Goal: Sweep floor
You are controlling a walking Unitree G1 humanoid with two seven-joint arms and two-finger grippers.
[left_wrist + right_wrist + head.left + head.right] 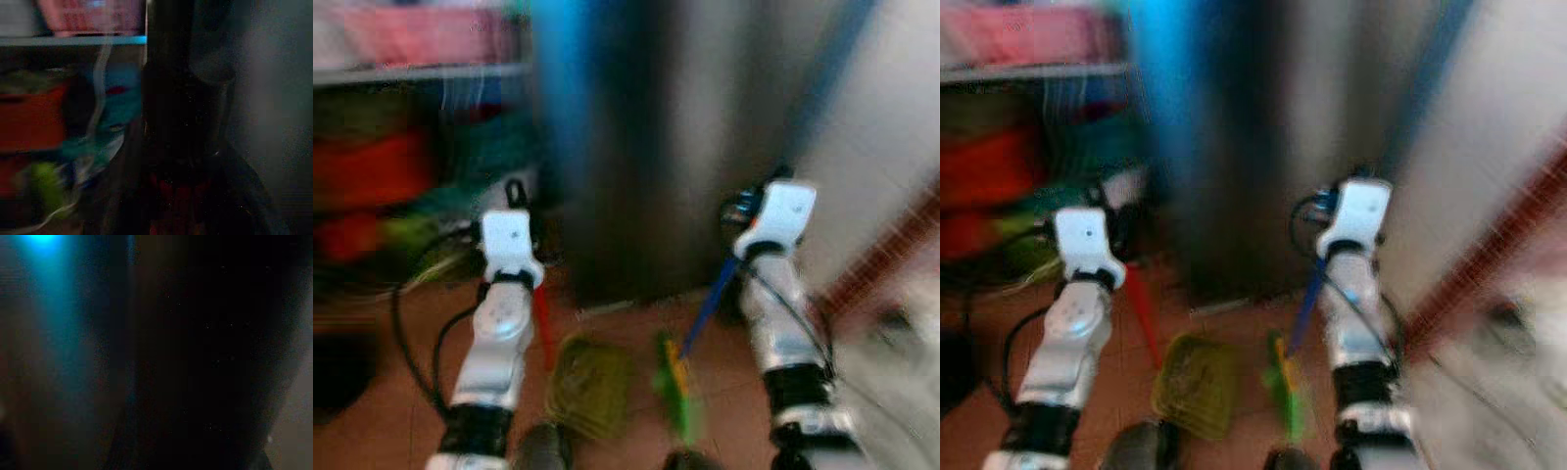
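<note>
Your head views are smeared with motion blur, so read everything here as rough shapes. Nearest you, low between the two arms, a yellow-green dustpan lies on the reddish-brown floor, and just to its right sits the green head of a broom. A red handle rises from the dustpan side toward your left gripper, and a blue handle slants up from the broom head toward your right gripper. Each handle ends right at its gripper, and though the blur hides the black fingers, each set of jaws is closed on its handle. A black cable loops beside your left arm.

Beyond the grippers stands a tall dark grey panel with a bright blue streak along its left edge. To your left a shelf carries pink, red and green blurs that cannot be identified. To your right a pale wall meets a reddish strip near the floor.

Your left wrist view, very dim, shows a dark shape with a hint of red low down, and the shelf off to one side; your right wrist view is almost black apart from a blue glow.
</note>
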